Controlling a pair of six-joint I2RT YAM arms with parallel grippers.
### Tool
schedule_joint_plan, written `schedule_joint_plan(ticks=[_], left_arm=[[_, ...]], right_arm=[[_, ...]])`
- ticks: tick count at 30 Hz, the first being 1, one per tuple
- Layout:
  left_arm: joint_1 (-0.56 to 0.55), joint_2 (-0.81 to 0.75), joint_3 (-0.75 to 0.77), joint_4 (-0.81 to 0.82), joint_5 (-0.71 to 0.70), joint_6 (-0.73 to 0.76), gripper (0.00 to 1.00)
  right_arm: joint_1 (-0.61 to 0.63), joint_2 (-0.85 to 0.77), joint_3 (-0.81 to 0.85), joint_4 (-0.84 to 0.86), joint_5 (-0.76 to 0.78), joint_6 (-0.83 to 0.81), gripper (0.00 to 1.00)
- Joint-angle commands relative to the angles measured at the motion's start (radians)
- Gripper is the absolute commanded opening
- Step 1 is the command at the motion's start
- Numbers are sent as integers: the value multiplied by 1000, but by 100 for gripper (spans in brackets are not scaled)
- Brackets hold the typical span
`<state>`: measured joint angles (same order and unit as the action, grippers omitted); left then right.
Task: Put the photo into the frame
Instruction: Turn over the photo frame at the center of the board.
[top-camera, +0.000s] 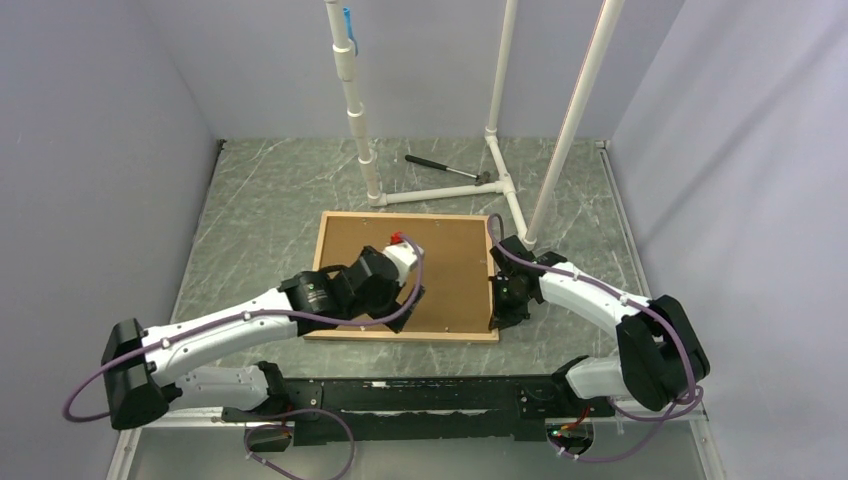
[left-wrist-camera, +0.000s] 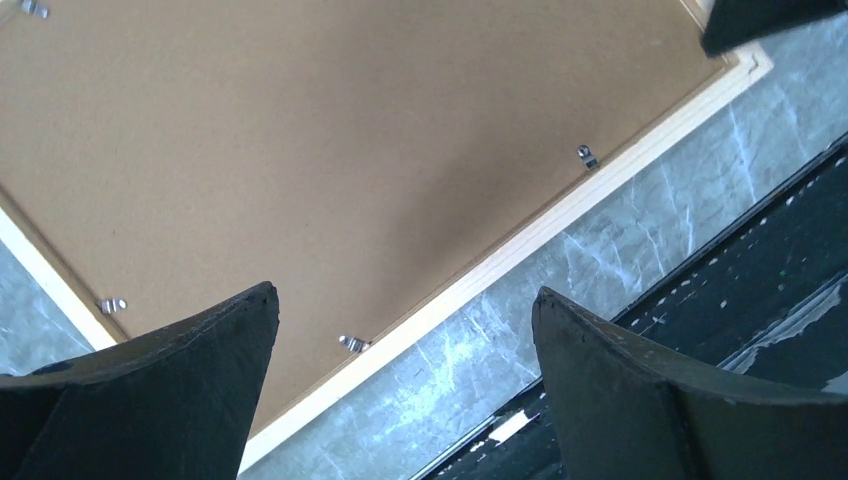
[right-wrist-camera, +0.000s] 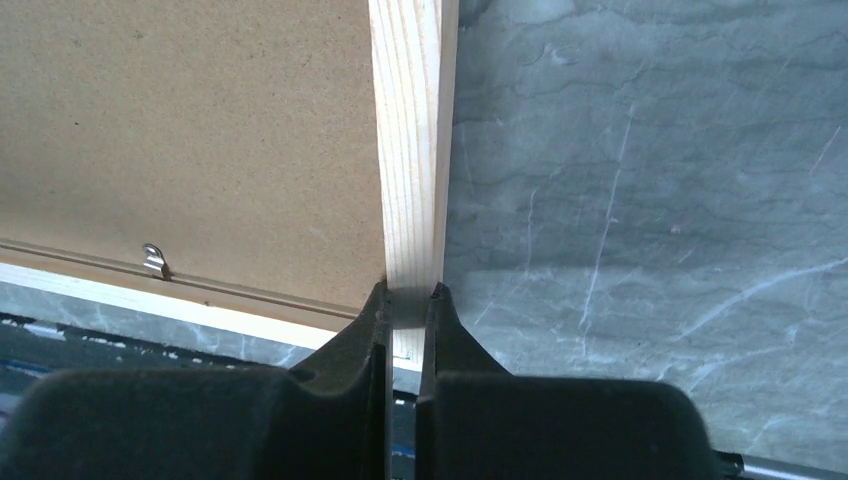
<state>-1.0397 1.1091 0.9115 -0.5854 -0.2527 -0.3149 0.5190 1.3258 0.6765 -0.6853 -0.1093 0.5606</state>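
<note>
Frame (right-wrist-camera: 412, 150) lies face-down mid-table with backing board (top-camera: 455, 280) fitted; right gripper (right-wrist-camera: 408, 295) pinches its right rail, apparently to steady it, while left gripper (left-wrist-camera: 405, 293) hovers spread wide above the board; photo unseen.

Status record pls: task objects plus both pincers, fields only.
frame: flat on the table, back side up
backing board: sits inside the frame, metal clips along its edges
photo: not visible in any view
left pincer: open, above the backing board, holding nothing
right pincer: shut on the frame's right rail, by the near corner
</note>
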Motion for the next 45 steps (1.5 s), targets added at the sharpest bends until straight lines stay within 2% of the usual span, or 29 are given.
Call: schedule_joint_plan(ticks=[1,10,14,19,27,32,38,41,45], left_arm=[[-117,69,78,41,-136,88,99],[-339,267,173,-27,-378,172,96],[-405,308,186,-43,-400,211,94],[-429,348,187,-82,-416,221,91],[-428,439,210,-201,-655,133,80],[-427,455,204,-184,-725,163,68],[-428,451,216,-188,-779,191,38],[-427,441,221,-201,-791,195,31],[-428,425,228,-220,-796,195,10]], right_arm=[[7,-37,113,-57,-77,-4,0],[-8,-91,262,-217,-126,-50,0],[-33,-103,335,-276,-139,-76,0],[-46,-109,403,-320,-173,-92,0],[-46,-129,435,-348,-249,-90,0],[-47,-145,436,-359,-278,-84,0],[-48,-161,429,-362,-280,-79,0],[-48,-167,430,-346,-292,-79,0],[-50,-202,461,-318,-273,-74,30]])
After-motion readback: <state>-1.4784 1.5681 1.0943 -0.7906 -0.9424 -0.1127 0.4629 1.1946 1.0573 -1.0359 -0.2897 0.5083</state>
